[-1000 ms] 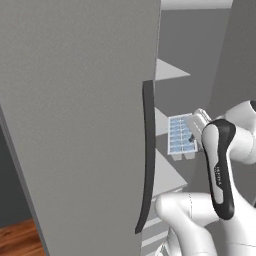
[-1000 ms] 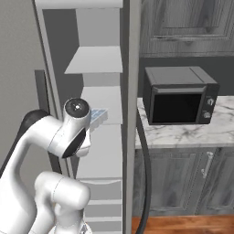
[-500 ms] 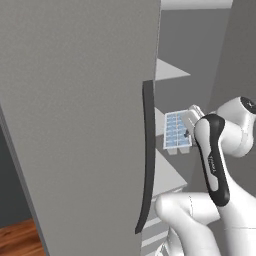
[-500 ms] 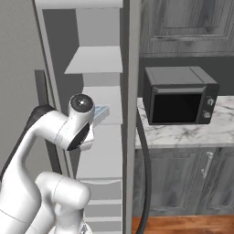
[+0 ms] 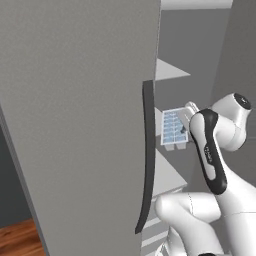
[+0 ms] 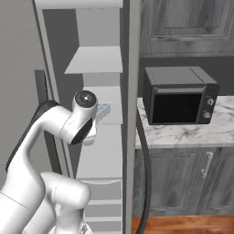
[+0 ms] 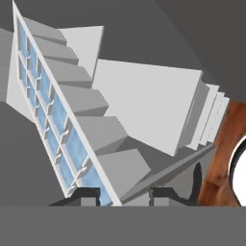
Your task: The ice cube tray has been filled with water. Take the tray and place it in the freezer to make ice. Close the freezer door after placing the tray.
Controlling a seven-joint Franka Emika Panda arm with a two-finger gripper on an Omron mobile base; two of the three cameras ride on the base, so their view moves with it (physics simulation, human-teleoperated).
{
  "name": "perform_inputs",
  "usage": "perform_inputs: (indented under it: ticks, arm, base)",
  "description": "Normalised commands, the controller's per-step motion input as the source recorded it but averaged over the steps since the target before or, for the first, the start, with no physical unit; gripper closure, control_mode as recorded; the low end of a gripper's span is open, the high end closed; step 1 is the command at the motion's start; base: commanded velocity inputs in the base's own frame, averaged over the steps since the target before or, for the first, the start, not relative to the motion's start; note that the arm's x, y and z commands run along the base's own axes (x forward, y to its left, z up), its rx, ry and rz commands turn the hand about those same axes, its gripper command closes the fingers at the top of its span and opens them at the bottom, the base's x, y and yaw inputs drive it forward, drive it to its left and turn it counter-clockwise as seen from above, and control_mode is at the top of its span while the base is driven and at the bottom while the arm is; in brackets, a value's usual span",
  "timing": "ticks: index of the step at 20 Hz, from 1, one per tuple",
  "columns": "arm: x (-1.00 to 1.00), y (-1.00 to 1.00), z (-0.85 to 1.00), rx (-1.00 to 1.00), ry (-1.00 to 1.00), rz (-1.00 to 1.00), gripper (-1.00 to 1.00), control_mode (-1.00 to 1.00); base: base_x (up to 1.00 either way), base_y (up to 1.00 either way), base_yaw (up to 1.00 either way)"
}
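One ice cube tray [image 5: 174, 128] is pinched at its near edge by the gripper [image 7: 123, 193] and held tilted inside the open freezer [image 5: 195, 95], above a shelf [image 6: 98, 59]. Water [image 7: 53, 110] could be spilled by further tilt. More than one door [image 5: 75, 125] is seen.

Freezer [image 5: 75, 110] door: matt grey, faintly grainy; dark matt handle strip [image 5: 147, 155] at door's 3 o'clock edge. Shelves [image 6: 98, 59] smooth matt white, plastic-looking. Ice cube tray [image 5: 174, 126] smooth white plastic look; water [image 7: 57, 113] pale blue, slight gloss. Microwave [image 6: 178, 96] dark, glossy door. Counter [image 6: 183, 132] polished marble look, grey veins. Cabinets [image 6: 183, 23] grey wood grain. Floor [image 5: 17, 240] glossy reddish wood at 7 o'clock.
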Motion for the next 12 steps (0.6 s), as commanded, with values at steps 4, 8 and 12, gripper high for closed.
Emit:
perform_inputs:
  ticks: [4,8,12]
  arm:
    - [0.27,0.00,0.00,0.00,0.00,0.04,1.00,-1.00]
    - [0.21,0.00,-0.02,0.00,0.00,0.05,1.00,-1.00]
    - [0.26,0.00,-0.08,0.00,0.00,0.05,1.00,-1.00]
  base:
    - [0.00,0.00,0.00]
    - [0.00,0.00,0.00]
    - [0.00,0.00,0.00]
